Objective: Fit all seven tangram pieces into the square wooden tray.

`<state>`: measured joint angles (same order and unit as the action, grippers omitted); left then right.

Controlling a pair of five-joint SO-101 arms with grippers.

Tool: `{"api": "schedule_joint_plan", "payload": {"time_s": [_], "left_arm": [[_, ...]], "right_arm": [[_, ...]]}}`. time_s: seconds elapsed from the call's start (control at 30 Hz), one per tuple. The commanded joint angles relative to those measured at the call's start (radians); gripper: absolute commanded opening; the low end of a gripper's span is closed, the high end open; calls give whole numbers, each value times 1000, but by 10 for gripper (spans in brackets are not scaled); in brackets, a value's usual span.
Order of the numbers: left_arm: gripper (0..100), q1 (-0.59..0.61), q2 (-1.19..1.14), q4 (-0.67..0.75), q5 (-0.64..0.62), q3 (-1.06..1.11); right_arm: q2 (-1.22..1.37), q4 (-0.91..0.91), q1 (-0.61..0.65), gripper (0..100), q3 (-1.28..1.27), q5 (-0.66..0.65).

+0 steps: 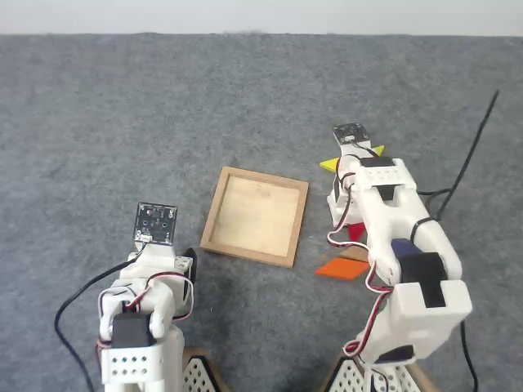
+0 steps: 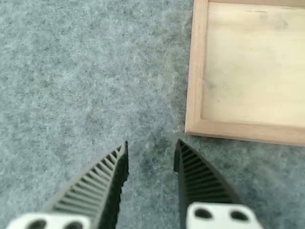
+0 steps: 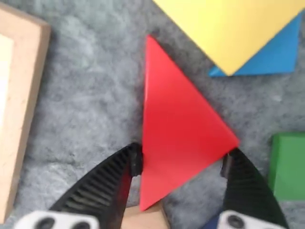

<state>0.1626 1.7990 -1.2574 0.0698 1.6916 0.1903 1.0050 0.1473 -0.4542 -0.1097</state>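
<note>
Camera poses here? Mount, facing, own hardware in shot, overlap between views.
High: fixed above the arms' base side, looking down at the mat; left arm and right arm show, tray between them.
Left wrist: on the left arm, facing down past the open left end effector at mat and a tray corner.
Right wrist: on the right arm, facing down past the right end effector, which straddles the red triangle; yellow piece and tray edge nearby.
Shared: all three see the tray; high and right wrist share the red triangle and yellow piece.
</note>
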Motion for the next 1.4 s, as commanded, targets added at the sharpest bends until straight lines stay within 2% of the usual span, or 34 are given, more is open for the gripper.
{"api": "schedule_joint_plan", "payload": {"time_s": [0.0, 0.13, 0.47, 0.73, 0.97, 1.2, 1.37], "left_arm": [[153, 0, 28, -9, 6, -8], [153, 0, 28, -9, 6, -8], [153, 0, 28, -9, 6, -8], [153, 0, 28, -9, 6, -8], [153, 0, 28, -9, 6, -8], [153, 0, 28, -9, 6, -8], [153, 0, 28, -9, 6, -8]], "right_arm": [[-74, 19, -18, 381, 44, -25], [-73, -5, -2, 376, 43, -69], [16, -96, -2, 362, 46, -75], [28, -94, -2, 359, 44, -75], [28, -94, -1, 223, 43, -74], [-1, -45, 33, 220, 58, -63], [-130, -5, 99, 220, 55, 12]]}}
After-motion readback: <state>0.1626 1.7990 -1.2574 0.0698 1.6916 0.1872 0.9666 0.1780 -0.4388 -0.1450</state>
